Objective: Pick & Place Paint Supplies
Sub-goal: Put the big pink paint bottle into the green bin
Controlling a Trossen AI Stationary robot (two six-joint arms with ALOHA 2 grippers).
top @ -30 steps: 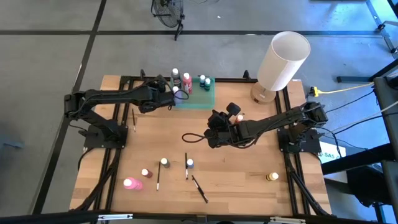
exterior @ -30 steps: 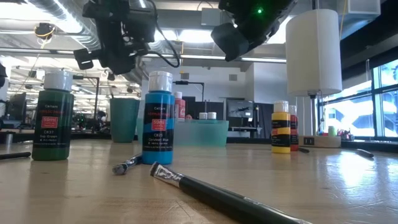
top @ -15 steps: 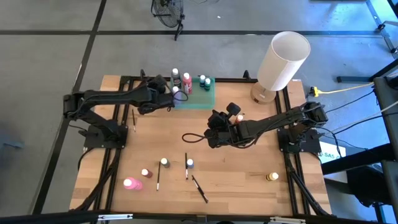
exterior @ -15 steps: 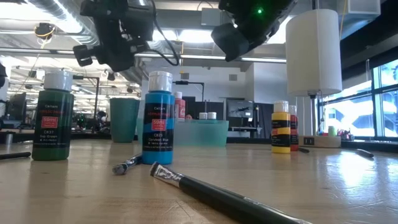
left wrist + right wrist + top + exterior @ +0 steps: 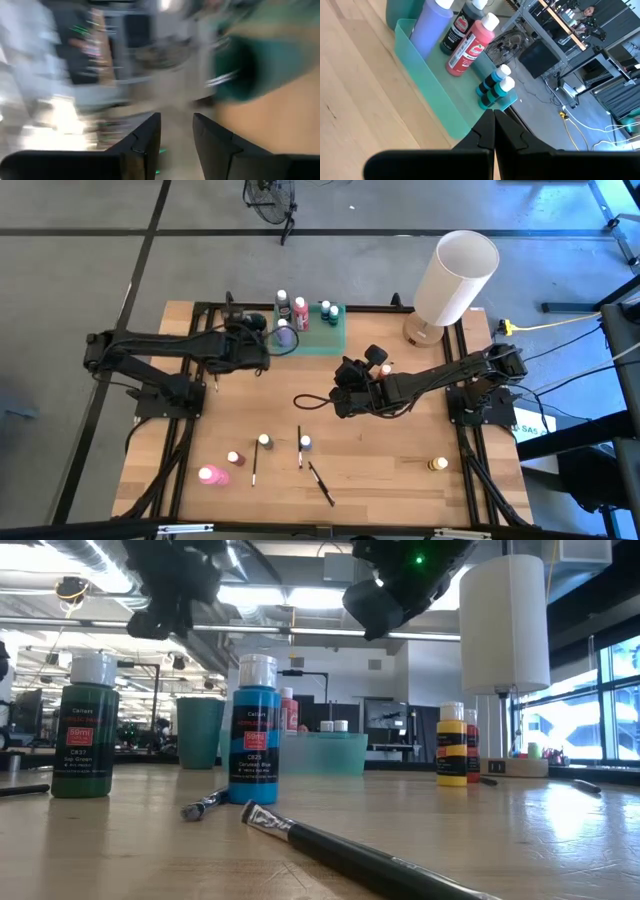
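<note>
- Left gripper: empty, fingers parted, just beside the tray at the bench's far edge.
- Purple bottle: stands in the tray; we judge this placement done.
- Right gripper: clenched, mid-bench, waiting.
- Next: we fetch the blue bottle near the bench's near edge.

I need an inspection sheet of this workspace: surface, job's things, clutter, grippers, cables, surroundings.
Surface: wooden table, bare in the middle.
Job's things: purple bottle, red bottle and others in the green tray; pink bottle, blue bottle, yellow bottle and a paintbrush at the near edge.
Clutter: white lamp.
Grippers: left gripper beside the tray, slightly open, empty; right gripper shut at mid-table.
Cables: yellow cable on the floor.
Surroundings: grey floor, fan.
</note>
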